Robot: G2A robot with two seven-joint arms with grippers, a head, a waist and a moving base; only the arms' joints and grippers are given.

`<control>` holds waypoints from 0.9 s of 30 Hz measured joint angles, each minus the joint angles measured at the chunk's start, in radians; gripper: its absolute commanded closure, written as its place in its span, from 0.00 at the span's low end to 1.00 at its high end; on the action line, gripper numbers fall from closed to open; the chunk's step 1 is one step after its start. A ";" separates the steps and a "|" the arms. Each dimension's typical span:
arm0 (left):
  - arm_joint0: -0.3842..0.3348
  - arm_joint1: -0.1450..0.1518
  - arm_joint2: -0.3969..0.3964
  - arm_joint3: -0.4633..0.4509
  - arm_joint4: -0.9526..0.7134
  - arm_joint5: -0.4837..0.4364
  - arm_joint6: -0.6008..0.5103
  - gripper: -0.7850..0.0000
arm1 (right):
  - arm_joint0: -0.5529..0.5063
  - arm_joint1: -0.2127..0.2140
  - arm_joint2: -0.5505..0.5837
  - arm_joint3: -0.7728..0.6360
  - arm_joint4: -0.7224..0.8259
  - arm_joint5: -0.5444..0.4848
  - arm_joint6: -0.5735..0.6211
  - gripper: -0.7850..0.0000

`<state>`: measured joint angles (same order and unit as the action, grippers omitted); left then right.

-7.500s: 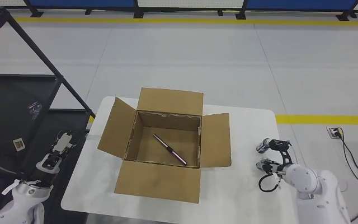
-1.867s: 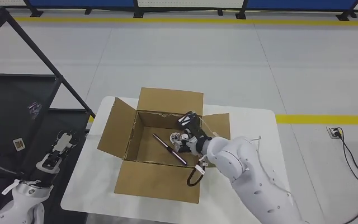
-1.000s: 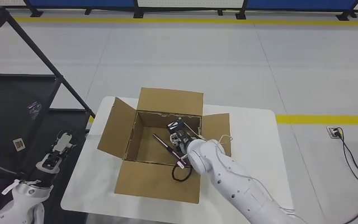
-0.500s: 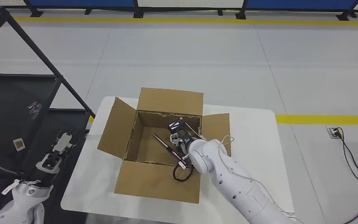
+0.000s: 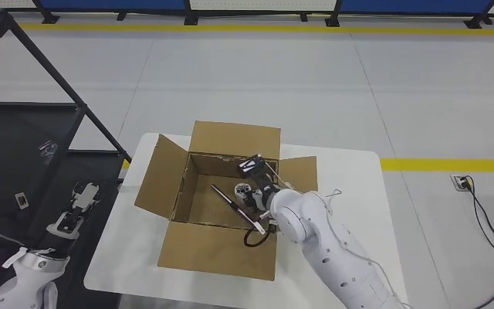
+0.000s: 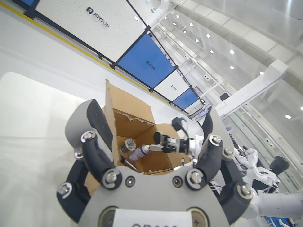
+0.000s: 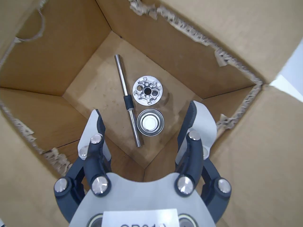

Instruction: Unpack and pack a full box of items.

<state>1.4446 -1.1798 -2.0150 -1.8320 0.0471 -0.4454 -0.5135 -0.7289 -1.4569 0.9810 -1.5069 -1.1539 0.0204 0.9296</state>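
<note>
White bench with rounded corners on a pale grey floor; yellow floor line and blue wall panels beyond. Open cardboard box sits mid-bench, all four flaps folded out. On the box floor: metal rod lying flat, long axis diagonal, from far left toward the near right corner in the top view, dark band near mid-length. Just beside it, a toothed metal disc lying flat and a can standing on end. The right tool hangs over the box above disc and can, jaws apart, holding nothing. The left tool sits off the bench's left edge, jaws apart, holding nothing.
</note>
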 measured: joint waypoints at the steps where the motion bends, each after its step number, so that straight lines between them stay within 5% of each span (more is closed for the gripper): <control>1: -0.005 0.002 0.000 0.007 0.016 0.009 0.000 0.00 | -0.018 0.006 0.024 -0.043 0.006 -0.011 0.009 0.05; 8: -0.072 0.018 0.064 0.066 0.214 0.053 -0.062 0.00 | -0.165 0.047 0.257 -0.332 0.145 -0.095 0.043 0.00; 16: -0.136 0.026 0.177 0.109 0.296 0.051 -0.107 0.00 | -0.286 0.081 0.556 -0.456 0.344 -0.113 0.058 0.00; 27: -0.136 0.033 0.258 0.060 0.266 0.046 -0.149 0.00 | -0.300 0.084 0.579 -0.444 0.297 -0.065 0.049 0.00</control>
<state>1.3083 -1.1464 -1.7573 -1.7723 0.3131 -0.3995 -0.6624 -1.0284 -1.3733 1.5599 -1.9506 -0.8564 -0.0442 0.9785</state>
